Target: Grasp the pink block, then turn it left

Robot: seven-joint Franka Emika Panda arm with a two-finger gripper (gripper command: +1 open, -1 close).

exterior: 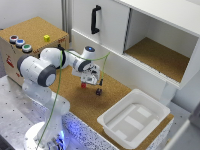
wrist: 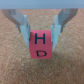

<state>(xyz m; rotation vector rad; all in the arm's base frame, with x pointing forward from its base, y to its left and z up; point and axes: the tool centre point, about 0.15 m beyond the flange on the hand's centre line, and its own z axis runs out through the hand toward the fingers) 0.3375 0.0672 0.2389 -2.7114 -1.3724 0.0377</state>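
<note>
The pink block [wrist: 41, 45] fills the middle of the wrist view, a small cube with the black letters H and D on its faces. My gripper [wrist: 41, 36] is shut on it, one finger [wrist: 25, 27] pressed against each side. In the exterior view the gripper [exterior: 86, 82] hangs low over the cork surface in front of the cabinet, and the pink block [exterior: 83, 85] shows at its fingertips. I cannot tell whether the block rests on the cork or is slightly lifted.
A small dark block [exterior: 99, 91] lies on the cork just beside the gripper. A white tray [exterior: 134, 119] stands toward the exterior view's right. A yellow cube [exterior: 46, 38] sits on a cork-topped box [exterior: 30, 30] with coloured buttons. A white cabinet [exterior: 150, 35] rises behind.
</note>
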